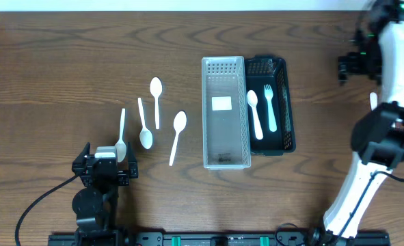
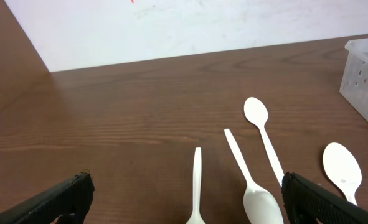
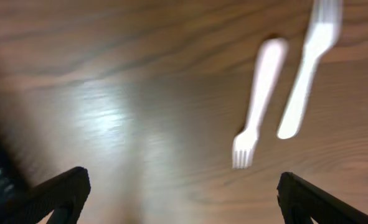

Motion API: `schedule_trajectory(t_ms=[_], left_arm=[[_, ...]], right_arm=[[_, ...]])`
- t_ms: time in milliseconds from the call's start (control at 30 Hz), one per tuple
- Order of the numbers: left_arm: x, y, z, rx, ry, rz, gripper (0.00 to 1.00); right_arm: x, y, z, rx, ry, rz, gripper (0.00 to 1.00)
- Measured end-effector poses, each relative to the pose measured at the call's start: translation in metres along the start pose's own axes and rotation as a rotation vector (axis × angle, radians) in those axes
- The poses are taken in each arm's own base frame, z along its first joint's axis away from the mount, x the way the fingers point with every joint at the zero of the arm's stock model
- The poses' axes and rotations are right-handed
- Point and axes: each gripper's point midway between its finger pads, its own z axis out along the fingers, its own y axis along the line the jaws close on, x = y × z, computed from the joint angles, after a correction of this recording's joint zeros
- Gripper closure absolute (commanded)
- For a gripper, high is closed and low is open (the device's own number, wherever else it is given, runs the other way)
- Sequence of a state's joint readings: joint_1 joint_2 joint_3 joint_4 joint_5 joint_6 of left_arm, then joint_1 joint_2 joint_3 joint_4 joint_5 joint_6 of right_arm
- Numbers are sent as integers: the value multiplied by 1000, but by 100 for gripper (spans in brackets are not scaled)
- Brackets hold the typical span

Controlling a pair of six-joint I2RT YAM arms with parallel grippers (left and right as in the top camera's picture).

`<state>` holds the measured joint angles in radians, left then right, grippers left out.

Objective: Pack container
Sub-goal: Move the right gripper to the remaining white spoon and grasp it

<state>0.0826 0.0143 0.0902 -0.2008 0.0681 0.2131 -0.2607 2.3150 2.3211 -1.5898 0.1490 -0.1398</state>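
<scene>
While my left gripper [image 2: 185, 193] and right gripper [image 3: 180, 193] both hang spread and empty, four white plastic spoons [image 1: 180, 121] lie left of the clear perforated plastic bin [image 1: 222, 66]; thin handles flat on the brown wooden table [image 1: 51, 82] could skid from my closing fingers.

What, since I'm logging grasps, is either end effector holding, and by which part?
Nothing: the left end effector and the right end effector are both open and empty.

The wooden counter [image 1: 65, 68] is carrying four white spoons [image 1: 179, 121], with a clear bin [image 1: 223, 66] sitting just beside a black tray [image 1: 290, 102].
</scene>
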Motion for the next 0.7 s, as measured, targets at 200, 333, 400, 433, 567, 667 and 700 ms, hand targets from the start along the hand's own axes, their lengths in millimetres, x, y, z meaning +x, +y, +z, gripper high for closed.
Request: schedule_trajectory(t_ms=[200, 333, 400, 433, 567, 667, 700], left_arm=[[0, 0, 0, 0, 1, 0, 2], [0, 0, 0, 0, 1, 0, 2], [0, 0, 0, 0, 1, 0, 2], [0, 0, 0, 0, 1, 0, 2], [0, 0, 0, 0, 1, 0, 2], [0, 0, 0, 0, 2, 0, 2], [0, 0, 0, 0, 2, 0, 2]], right_arm=[[13, -47, 22, -49, 23, 46, 1], [17, -60, 41, -66, 30, 69, 1], [23, -63, 53, -81, 52, 78, 1], [26, -63, 58, -84, 61, 79, 1], [26, -62, 80, -90, 61, 62, 1], [26, -60, 93, -94, 56, 33, 1], [24, -60, 96, -91, 48, 27, 1]])
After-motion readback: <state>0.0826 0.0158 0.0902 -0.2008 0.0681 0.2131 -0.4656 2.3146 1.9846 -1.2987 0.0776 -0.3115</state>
